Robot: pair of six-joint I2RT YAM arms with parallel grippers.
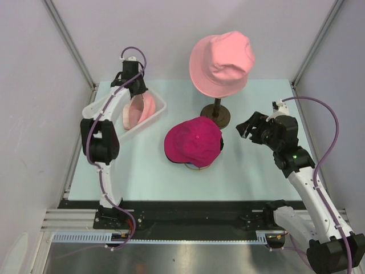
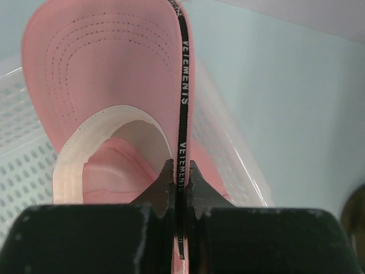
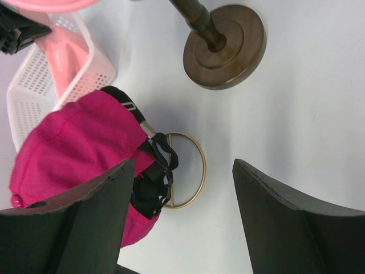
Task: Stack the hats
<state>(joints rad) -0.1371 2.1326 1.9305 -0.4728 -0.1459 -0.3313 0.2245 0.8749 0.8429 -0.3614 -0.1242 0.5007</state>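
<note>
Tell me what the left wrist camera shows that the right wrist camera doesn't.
Only the left wrist view: the left gripper with its jaws closed on the black lettered edge of the light-pink cap. Only the right wrist view: the open right gripper, the magenta cap, a gold ring partly under it, and the stand's round base. Both: the white basket holding the light-pink cap.

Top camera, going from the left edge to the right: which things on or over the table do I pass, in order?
white basket holding the light-pink cap → magenta cap → right gripper. The bucket hat overlaps the magenta cap sideways, so it is left out.
</note>
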